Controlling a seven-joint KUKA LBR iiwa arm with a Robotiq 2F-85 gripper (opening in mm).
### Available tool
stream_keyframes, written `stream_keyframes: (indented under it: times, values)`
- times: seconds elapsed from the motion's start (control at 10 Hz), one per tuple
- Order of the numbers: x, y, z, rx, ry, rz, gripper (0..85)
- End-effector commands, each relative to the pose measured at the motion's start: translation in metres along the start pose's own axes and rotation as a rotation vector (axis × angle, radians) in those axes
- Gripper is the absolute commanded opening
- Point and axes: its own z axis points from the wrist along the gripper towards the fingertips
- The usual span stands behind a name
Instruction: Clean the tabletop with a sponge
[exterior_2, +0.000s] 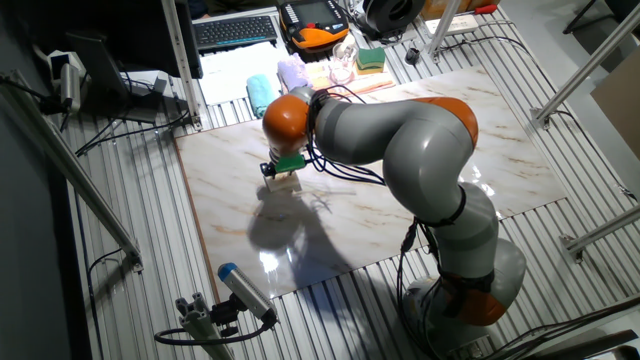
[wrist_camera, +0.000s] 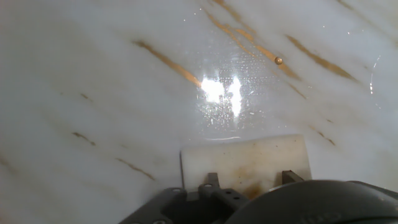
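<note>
Gripper (exterior_2: 285, 172) — fingers pinching the cream sponge (wrist_camera: 245, 158) — presses it flat onto the veined marble tabletop (exterior_2: 470, 140).

Sponge (wrist_camera: 245, 163) partly hidden behind the gripper (wrist_camera: 249, 186) in the hand view; fingers (wrist_camera: 212, 182) barely visible, tabletop (wrist_camera: 93, 93) cropped on all sides.
</note>
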Motion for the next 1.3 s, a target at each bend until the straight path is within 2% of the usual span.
stream_keyframes:
  times: [0.0,0.7,0.8,1.1,1.2]
  values:
    - [-0.0006,0.0006,-0.0001,0.001,0.001,-0.001,51.0]
    - [-0.0017,0.0013,0.0014,0.015,0.004,-0.009,51.0]
    - [-0.0017,0.0013,0.0012,0.020,-0.001,-0.006,68.0]
    - [-0.0021,0.0014,0.0032,0.014,0.001,-0.009,68.0]
    - [-0.0026,0.0015,0.0057,0.011,0.004,-0.016,51.0]
